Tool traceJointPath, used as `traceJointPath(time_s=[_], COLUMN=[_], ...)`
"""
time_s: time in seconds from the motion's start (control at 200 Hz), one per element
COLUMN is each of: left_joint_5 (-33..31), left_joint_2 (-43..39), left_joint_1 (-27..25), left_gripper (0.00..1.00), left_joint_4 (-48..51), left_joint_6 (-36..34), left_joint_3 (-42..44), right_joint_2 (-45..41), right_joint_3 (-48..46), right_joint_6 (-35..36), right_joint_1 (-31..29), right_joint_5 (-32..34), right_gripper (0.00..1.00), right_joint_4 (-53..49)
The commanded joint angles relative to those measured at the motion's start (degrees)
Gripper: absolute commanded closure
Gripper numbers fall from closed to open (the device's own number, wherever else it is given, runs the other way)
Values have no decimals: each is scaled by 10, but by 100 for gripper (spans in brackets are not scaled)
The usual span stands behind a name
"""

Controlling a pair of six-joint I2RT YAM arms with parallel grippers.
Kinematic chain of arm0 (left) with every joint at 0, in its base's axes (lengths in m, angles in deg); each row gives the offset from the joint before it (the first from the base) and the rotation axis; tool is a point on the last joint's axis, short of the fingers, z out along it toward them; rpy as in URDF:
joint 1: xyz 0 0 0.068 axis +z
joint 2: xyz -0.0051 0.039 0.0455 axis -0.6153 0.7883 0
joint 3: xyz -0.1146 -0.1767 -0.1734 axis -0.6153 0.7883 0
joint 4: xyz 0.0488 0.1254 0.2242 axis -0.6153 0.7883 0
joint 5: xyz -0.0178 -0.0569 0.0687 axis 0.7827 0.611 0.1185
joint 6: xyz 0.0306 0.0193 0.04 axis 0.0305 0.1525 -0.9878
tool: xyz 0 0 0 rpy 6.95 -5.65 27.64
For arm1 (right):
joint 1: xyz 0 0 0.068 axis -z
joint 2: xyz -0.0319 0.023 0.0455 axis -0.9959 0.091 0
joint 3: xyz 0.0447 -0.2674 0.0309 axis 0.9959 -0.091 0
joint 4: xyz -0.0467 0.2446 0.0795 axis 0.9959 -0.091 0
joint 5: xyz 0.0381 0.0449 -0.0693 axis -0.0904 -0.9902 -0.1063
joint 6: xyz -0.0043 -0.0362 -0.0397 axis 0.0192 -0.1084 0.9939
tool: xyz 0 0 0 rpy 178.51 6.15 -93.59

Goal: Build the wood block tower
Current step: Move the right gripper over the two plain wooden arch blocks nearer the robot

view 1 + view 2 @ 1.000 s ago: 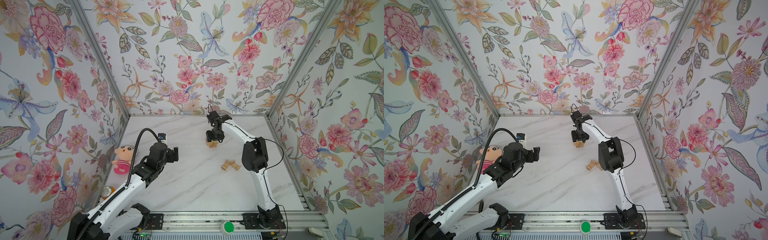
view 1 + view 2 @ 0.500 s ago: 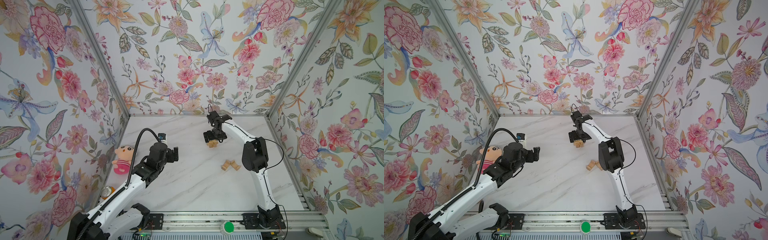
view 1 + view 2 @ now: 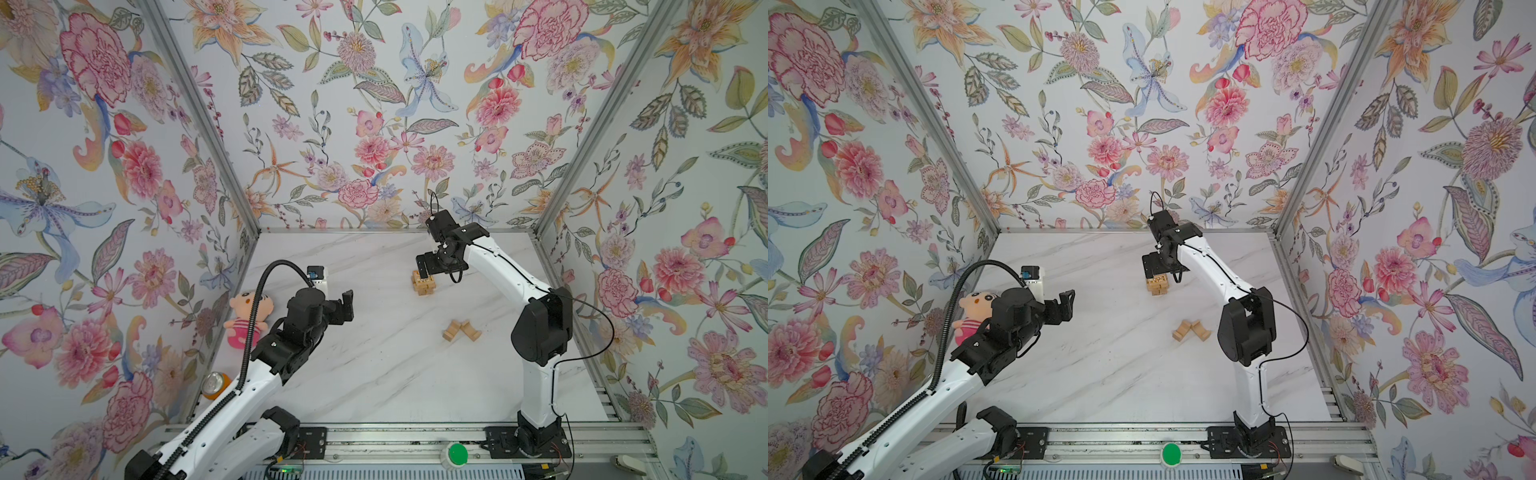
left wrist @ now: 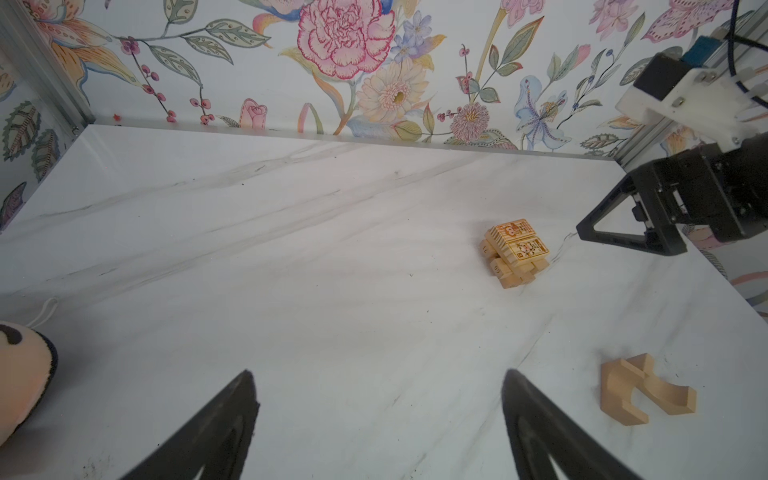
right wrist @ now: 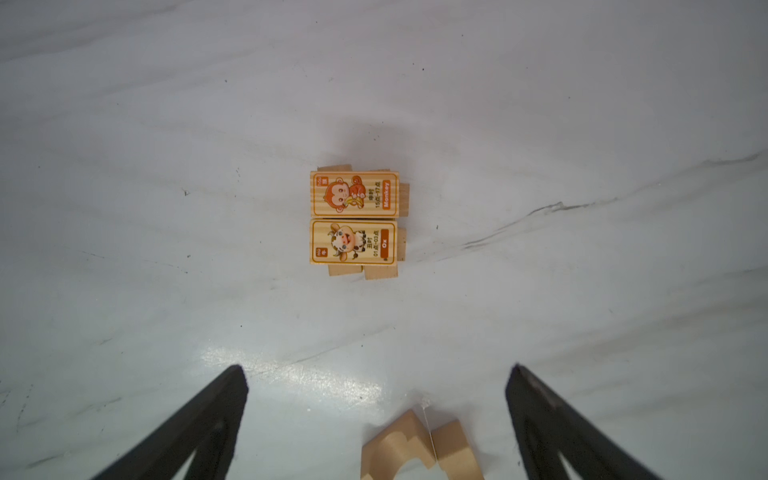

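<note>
Above the tower (image 3: pixel 423 285), near the back of the table (image 3: pixel 374 386), the right gripper (image 5: pixel 376 370) is spread wide, empty; it should be raised straight so the 2 printed top blocks (image 5: pixel 353 193) are not nudged.

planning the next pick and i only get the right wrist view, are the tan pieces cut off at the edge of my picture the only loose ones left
Observer: Yes. Both top views show just two loose pieces, notched, touching each other and lying apart from the tower.
Operator: how tall is the stack, i only see it from above
Observer: The left wrist view shows at least two crossed layers under the printed top pair.
Operator: anything in my way on the left
Observer: No. In a top view the left pincer hangs open and empty, well to the left of the tower.
</note>
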Motion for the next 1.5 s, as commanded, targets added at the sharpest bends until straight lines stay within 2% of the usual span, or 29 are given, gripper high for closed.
traceJointPath(time_s=[0.0,0.2,0.345,0.425,0.49,0.566,0.686,0.846,1.016,1.331,1.496], left_joint_5=[17,47,63,71,82,88,75,36,23,21,14], left_joint_2=[-33,-88,-130,-144,-150,-155,-155,-129,-94,-37,-9], left_joint_1=[7,3,-2,-5,-10,-23,-55,-115,-156,-171,-171], left_gripper=[7,6,5,5,5,5,5,5,5,5,4], left_joint_4=[18,37,45,44,38,25,8,-8,-39,-64,-64], left_joint_6=[11,32,50,62,75,92,109,122,138,129,109], left_joint_3=[8,28,53,69,85,103,118,129,146,138,120], right_joint_2=[-48,-154,-246,-288,-319,-347,-376,-385,-378,-346,-302], right_joint_3=[-51,-181,-311,-373,-411,-447,-485,-526,-565,-583,-569], right_joint_6=[-18,-42,-66,-82,-92,-102,-107,-115,-122,-117,-98], right_joint_1=[-7,-12,-14,-12,-12,-11,-8,-2,3,62,93], right_joint_5=[30,41,7,-7,-21,-26,-34,-47,-64,-68,-75], right_gripper=[1,1,2,10,20,37,40,38,36,36,37], right_joint_4=[-16,0,46,71,91,108,120,134,170,213,219])
